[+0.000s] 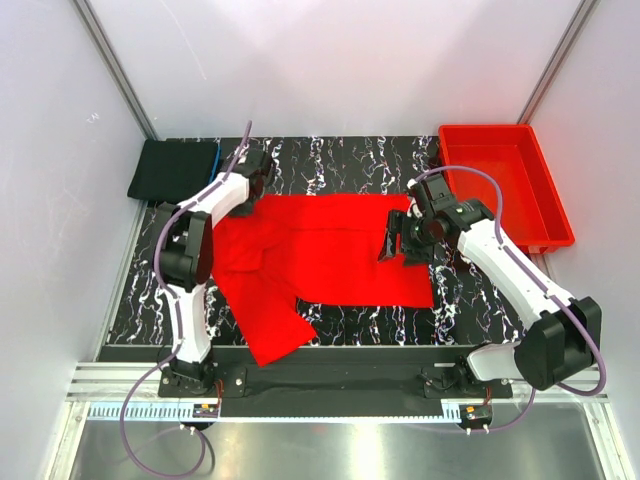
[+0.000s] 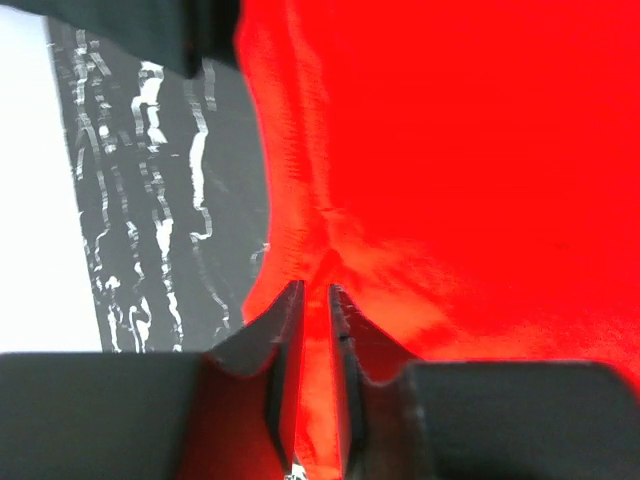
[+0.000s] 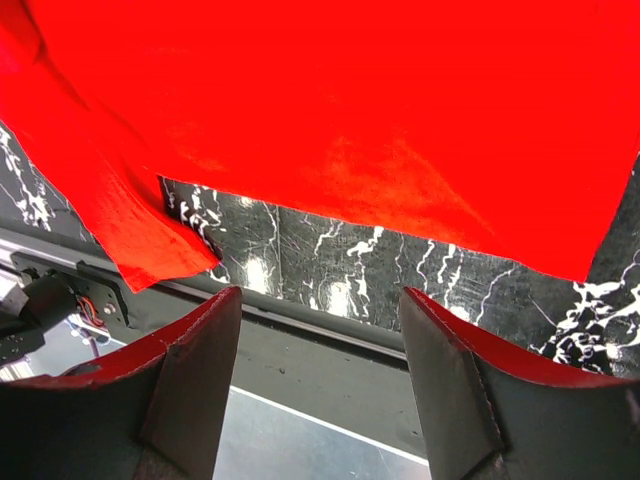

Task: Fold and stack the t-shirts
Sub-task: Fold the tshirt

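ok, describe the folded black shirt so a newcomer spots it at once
Find the black marbled table, then its far-left corner. The folded black t-shirt lies there. Unlike the spread red t-shirt, it is dark, with a blue edge showing.

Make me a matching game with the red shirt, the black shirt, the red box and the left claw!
Things:
1. red t-shirt
2. black t-shirt
3. red bin
4. left gripper

Places or states:
A. at the far right
B. open above red cloth
C. folded at the far left
D. spread out in the middle

Pairs: 1-D, 2-C, 3-A, 4-B
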Action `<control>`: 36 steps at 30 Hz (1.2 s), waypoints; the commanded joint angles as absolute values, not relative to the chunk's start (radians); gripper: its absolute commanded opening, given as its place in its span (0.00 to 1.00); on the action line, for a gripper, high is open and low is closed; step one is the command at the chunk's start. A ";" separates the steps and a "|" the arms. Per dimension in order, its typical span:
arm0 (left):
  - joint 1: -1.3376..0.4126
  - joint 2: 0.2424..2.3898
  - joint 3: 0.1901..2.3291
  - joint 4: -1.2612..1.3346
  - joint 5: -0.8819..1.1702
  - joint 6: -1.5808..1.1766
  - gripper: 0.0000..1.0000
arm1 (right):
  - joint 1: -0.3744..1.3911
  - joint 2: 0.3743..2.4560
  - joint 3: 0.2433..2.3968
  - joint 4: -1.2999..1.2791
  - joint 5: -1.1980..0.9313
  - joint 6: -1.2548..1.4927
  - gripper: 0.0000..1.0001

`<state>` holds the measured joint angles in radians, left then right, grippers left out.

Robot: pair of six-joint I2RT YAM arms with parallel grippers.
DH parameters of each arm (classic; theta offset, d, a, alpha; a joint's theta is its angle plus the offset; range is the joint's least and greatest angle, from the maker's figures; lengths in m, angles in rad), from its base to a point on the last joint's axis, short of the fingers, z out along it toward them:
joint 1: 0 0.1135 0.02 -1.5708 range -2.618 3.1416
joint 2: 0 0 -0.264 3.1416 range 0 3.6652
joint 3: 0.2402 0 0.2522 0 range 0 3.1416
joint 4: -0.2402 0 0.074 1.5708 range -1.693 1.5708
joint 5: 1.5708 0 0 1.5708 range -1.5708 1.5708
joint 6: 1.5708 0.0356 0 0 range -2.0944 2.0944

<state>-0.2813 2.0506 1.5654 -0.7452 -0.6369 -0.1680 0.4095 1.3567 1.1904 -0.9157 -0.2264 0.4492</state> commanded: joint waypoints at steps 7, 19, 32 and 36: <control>-0.445 1.735 1.451 -0.801 -0.476 -0.253 0.81 | 0.407 1.316 1.178 -0.882 -0.222 0.434 0.71; -0.469 1.766 1.216 -0.718 -0.402 -0.261 0.80 | 0.408 1.330 1.163 -0.827 -0.282 0.475 0.71; -0.476 1.753 1.190 -0.686 -0.385 -0.311 0.82 | 0.407 1.301 1.112 -0.805 -0.295 0.514 0.71; -0.485 1.729 1.172 -0.658 -0.390 -0.311 0.82 | 0.407 1.299 1.101 -0.795 -0.301 0.523 0.71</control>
